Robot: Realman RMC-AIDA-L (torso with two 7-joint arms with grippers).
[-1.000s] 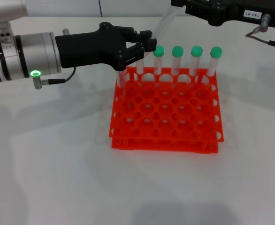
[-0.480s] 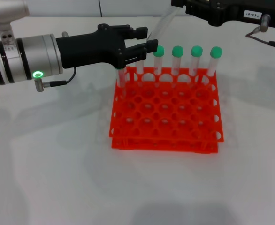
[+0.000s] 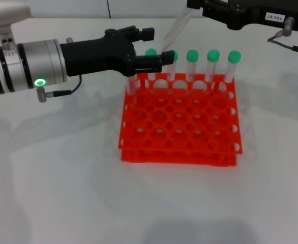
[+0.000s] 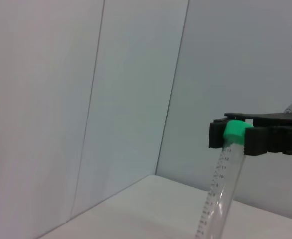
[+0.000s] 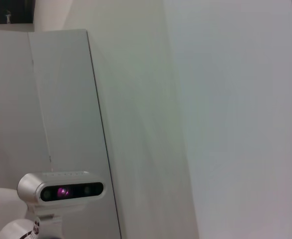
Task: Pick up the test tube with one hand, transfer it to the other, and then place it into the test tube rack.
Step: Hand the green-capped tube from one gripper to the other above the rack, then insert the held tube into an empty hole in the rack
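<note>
**Head view.** A bright orange-red plastic test tube rack (image 3: 179, 127) with a grid of round holes stands on the white surface (image 3: 62, 178). Six clear tubes with green screw caps (image 3: 213, 56) stand upright along its far row.

The left end effector (image 3: 150, 47), black on a silver wrist with a green ring light, reaches in level over the rack's far left corner. Its fingers are apart, and the green cap of the second standing tube (image 3: 150, 52) from the left shows between them.

The black body bearing a white printed label at the upper right belongs to the right arm. From it a slender clear test tube (image 3: 173, 29) slants down towards the left, hanging above the rack's far left part and clear of the holes.

**Left wrist view.** The right end effector (image 4: 237, 135) appears farther off. Its two black fingers are clamped on the green cap of the test tube (image 4: 224, 179), whose graduated barrel slopes away from the cap.

**Right wrist view.** Only pale wall panels (image 5: 225, 99) and a silver sensor bar (image 5: 60, 190) show here. None of the tubes appear.
</note>
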